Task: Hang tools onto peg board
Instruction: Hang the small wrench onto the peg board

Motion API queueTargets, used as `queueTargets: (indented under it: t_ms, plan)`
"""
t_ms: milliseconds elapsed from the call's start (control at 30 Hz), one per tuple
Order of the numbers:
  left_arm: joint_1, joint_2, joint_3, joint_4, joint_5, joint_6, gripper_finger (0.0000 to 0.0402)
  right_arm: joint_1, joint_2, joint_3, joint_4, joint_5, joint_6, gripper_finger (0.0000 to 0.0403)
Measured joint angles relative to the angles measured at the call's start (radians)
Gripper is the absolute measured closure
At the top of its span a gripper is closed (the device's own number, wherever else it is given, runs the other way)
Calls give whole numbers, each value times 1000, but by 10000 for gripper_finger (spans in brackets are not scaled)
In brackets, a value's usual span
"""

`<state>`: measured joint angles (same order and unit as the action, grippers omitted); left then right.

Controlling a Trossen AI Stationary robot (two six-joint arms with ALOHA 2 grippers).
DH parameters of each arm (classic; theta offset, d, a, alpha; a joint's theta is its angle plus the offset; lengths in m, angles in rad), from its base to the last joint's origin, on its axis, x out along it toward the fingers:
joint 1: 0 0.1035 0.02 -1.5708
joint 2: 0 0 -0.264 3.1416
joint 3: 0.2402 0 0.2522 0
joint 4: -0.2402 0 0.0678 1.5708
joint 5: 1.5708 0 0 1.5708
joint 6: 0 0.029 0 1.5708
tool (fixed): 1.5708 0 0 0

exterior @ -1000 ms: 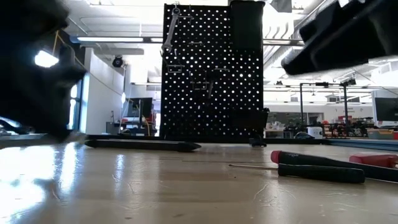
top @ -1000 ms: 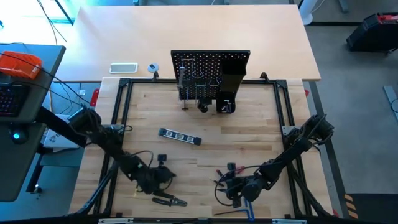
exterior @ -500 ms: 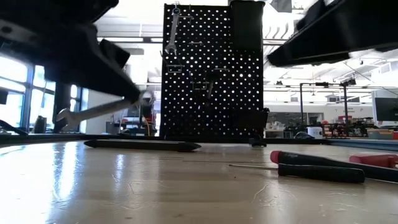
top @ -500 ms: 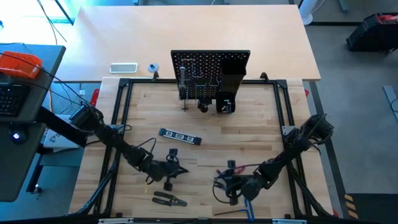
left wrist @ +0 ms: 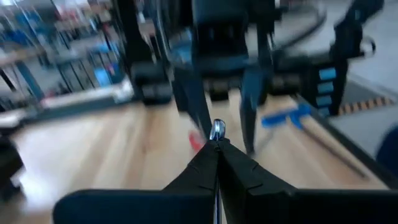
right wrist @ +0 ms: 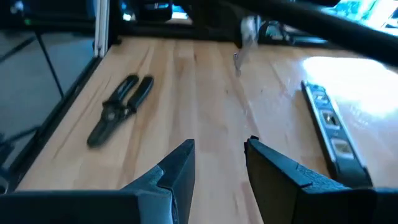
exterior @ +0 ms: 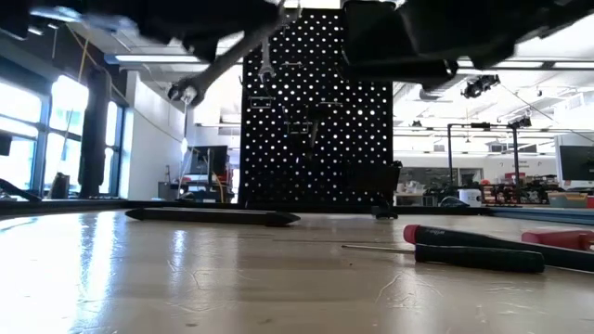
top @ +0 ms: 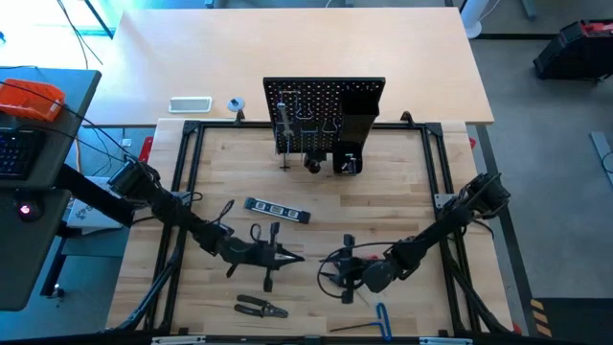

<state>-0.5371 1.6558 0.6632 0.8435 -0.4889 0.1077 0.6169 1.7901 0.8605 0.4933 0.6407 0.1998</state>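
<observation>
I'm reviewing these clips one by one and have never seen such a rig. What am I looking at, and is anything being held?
Two dark robot arms work at a wooden table. One picture looks straight down, one looks level across the tabletop, and two come from cameras on the wrists. The left end effector is shut on a silver wrench, lifted off the table. The right end effector is open and empty. The upright peg board stands at the far side. A dark level, black-handled pliers, a blue-handled hex key and a screwdriver lie on the table.
</observation>
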Motion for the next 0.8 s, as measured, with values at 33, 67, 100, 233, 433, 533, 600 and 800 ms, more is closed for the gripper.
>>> queueTargets:
  t_ms: [33,67,100,233,433,533,600,800]
  plan:
    - [5,0,0,40,-1,23,401,-4,0,0,18,5,-10,265]
    - [10,0,0,83,0,45,401,-8,0,0,40,6,-22,265]
    - [15,0,0,125,0,68,402,-11,0,0,62,6,-34,265]
    - [40,0,0,304,36,154,401,-20,0,0,181,11,-110,265]
    - [79,-1,1,488,149,174,401,-22,0,0,387,97,-278,265]
    - [93,-1,1,517,183,154,401,-22,0,0,496,83,-368,265]
    - [101,-1,1,532,214,136,401,-24,0,0,554,82,-414,265]
    - [112,-1,0,575,261,111,401,-71,0,0,613,-39,-409,265]
